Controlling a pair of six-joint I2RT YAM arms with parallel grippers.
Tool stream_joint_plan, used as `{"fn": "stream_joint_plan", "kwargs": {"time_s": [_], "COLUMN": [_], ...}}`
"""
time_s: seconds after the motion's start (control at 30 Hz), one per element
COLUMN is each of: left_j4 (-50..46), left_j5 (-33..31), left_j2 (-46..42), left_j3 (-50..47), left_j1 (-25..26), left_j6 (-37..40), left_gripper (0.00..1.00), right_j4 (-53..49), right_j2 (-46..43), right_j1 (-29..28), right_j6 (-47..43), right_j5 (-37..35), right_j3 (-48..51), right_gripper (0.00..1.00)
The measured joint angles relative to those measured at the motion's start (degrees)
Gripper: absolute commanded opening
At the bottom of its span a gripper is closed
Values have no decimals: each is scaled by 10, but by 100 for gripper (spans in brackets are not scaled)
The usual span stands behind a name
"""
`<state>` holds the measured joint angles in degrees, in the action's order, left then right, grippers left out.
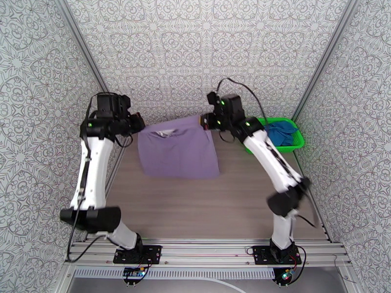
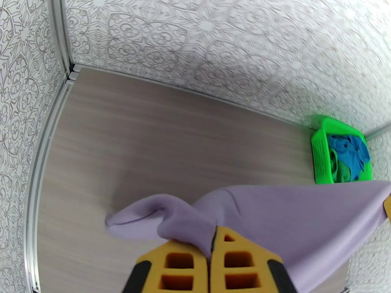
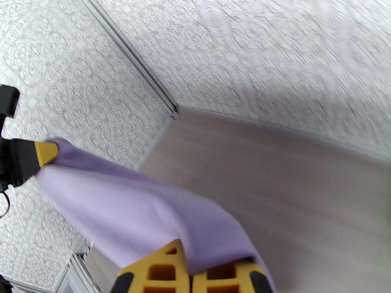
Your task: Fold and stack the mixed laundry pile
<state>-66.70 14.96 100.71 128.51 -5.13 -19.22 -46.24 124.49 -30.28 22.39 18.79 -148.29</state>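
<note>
A lavender garment (image 1: 178, 152), blue garment (image 1: 283, 132), bright green basket (image 1: 296, 146), ornate grey-white walls (image 1: 195, 45).

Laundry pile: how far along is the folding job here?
Done: nothing looks folded or stacked yet. In hand: the left claw and right claw are each shut on an upper corner of the lavender garment, stretching it between them. Left: folding it, then the blue garment and dark green garment lying in the green mesh basket.
</note>
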Motion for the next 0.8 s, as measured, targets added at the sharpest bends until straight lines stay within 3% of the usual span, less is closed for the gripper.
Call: {"fn": "stream_joint_plan", "kwargs": {"time_s": [0.07,0.13,0.27,0.33,0.6,0.7,0.8], "left_j4": [-21,-38,-58,-46,77,109,115], "left_j5": [17,30,36,32,3,-1,-7], "left_j2": [44,71,55,2,-349,-417,-455], "left_j3": [60,100,83,-4,-558,-708,-781], "left_j1": [-19,-30,-27,-14,96,129,138], "left_j6": [0,0,4,4,-66,-110,-145], "left_gripper": [0,0,0,0,0,0,0], "right_j4": [-15,-17,44,80,192,220,237], "right_j2": [71,97,45,-3,-224,-272,-286], "right_j1": [4,7,12,13,14,13,10], "right_j6": [2,8,21,21,-4,-4,4], "right_j5": [21,43,80,91,105,116,133], "right_j3": [-102,-127,19,129,563,692,795], "right_gripper": [0,0,0,0,0,0,0]}}
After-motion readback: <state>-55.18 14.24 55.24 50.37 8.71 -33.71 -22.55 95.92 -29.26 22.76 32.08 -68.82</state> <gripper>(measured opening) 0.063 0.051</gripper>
